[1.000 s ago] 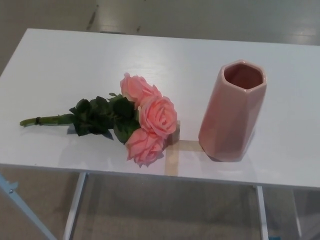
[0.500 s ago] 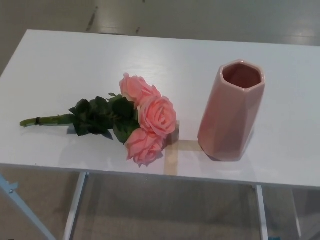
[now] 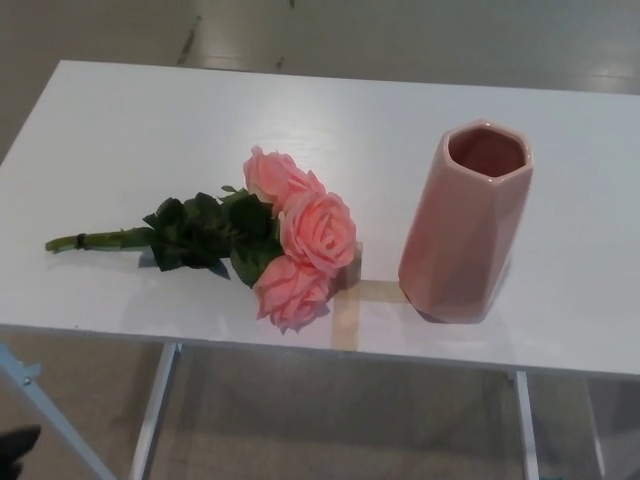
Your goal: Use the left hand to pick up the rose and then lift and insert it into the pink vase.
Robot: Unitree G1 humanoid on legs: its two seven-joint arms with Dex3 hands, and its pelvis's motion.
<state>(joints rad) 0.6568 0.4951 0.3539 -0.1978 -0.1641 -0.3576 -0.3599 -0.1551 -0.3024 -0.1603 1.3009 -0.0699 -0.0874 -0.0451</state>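
Observation:
A bunch of three pink roses lies flat on the white table. Its blooms point toward the vase, its dark leaves are in the middle, and its green stem ends at the left. The pink faceted vase stands upright to the right of the blooms, mouth open and empty, a short gap away from them. A small black part of my left hand shows at the bottom left corner, below the table's front edge and far from the stem. My right hand is out of the picture.
A strip of tan tape lies on the table between the roses and the vase. White table legs and a blue-grey bar show under the front edge, over a grey floor.
A black part of my left hand has come into the bottom left corner. The picture has shifted slightly; the roses and the vase stay where they were on the table.

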